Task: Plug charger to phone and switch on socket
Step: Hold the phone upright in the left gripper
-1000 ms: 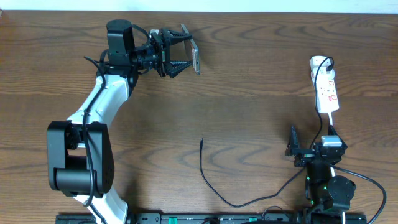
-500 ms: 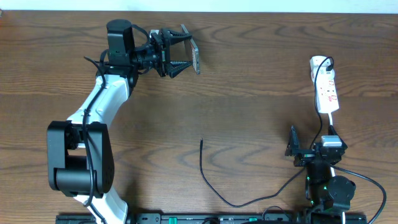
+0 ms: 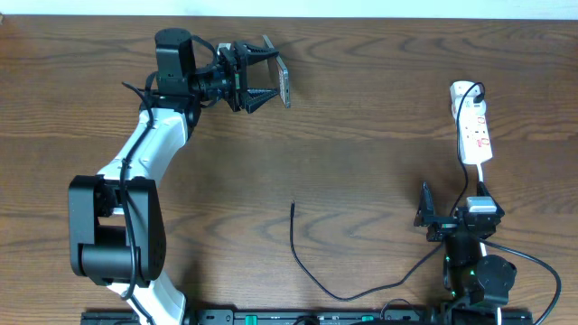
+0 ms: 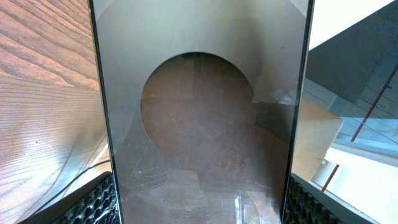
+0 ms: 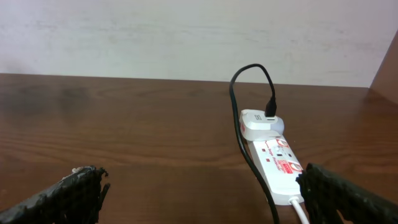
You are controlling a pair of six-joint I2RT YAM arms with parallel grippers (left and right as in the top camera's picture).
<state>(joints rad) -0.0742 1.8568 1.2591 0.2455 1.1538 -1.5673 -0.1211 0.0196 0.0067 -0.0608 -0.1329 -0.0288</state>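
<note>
Jaws of the left gripper are clamped on the phone, gripping its two long edges. In the left wrist view the textured pads press against either side of the glossy slab. The phone is carried edge-on above the far middle part of the wooden table, probably so that a short edge stays exposed for a connector, though I cannot see the port itself.

The right gripper has its jaws spread wide with nothing between them. It hovers well above the table at the near right, facing the socket, which lies just beyond it.

The charger already has its black plug seated in a white adapter at the strip's far end. Its thin cable loops along the near edge, and the connector tip lies loose mid-table, well apart from both grippers.

My reading is that the free right arm is the one to fetch that tip, since the left is holding the phone. The red-marked switches look untouched, so plugging in and switching on both remain.
</note>
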